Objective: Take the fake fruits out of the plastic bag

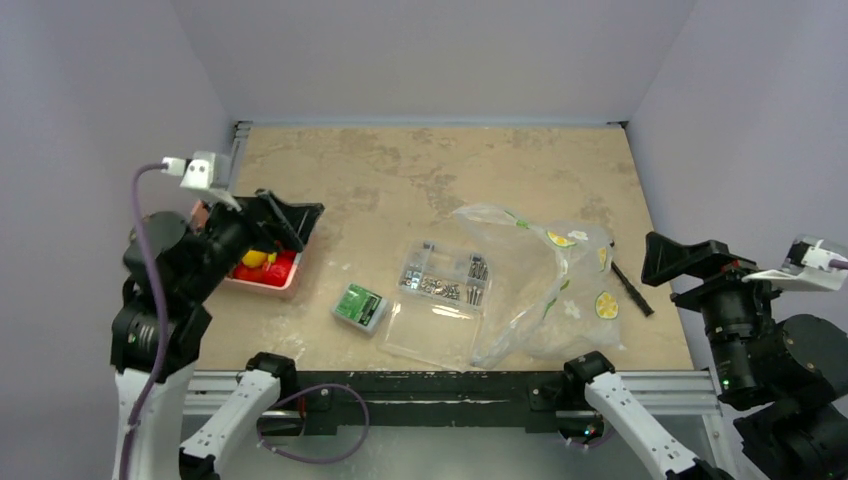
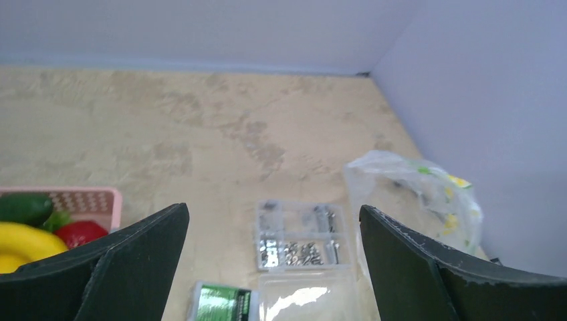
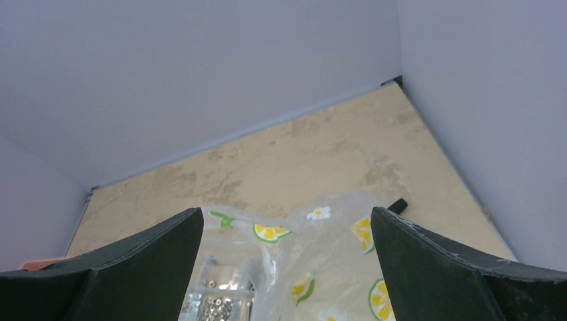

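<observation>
While the left claw (image 2: 273, 208) and right claw (image 3: 286, 210) stand wide, the crinkled, see-through, lemon-printed plastic bag (image 1: 540, 285) lies just beside the parts box (image 1: 445, 275).

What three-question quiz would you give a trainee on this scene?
1. True or false: the left gripper and the right gripper are both open and hold nothing.
2. Which item lies between the pink plastic tray and the clear hard box of metal parts?
3. The glossy yellow and red plastic fruits lie in: A) the crinkly clear plastic bag printed with lemon slices; B) the pink plastic tray; C) the clear hard box of metal parts.

Key: 1 true; 2 the small green packet; 3 B.
</observation>
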Tool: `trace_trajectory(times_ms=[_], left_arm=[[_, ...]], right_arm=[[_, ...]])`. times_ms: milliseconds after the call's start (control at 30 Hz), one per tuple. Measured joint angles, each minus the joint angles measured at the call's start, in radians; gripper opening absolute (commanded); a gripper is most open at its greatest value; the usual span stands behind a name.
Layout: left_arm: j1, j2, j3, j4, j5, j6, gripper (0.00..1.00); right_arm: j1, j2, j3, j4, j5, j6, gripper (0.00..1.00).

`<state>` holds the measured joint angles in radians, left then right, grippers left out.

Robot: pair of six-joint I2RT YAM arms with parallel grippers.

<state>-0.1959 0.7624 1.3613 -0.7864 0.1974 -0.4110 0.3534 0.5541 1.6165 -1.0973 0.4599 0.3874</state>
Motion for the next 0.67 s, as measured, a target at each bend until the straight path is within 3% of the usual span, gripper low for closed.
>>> trace_trajectory(times_ms=[367,667], left_arm=[[-0.035,-0.280,0.036,0.260,0.032,0.018,1.00],[-0.035,-0.319,0.027,0.312,-0.076,0.099,1.00]], right_arm=[[0.000,0.033,0.110,0.055,0.095,-0.072,0.99],[0.001,-0.042,0.082,0.166,0.114,-0.114,0.99]])
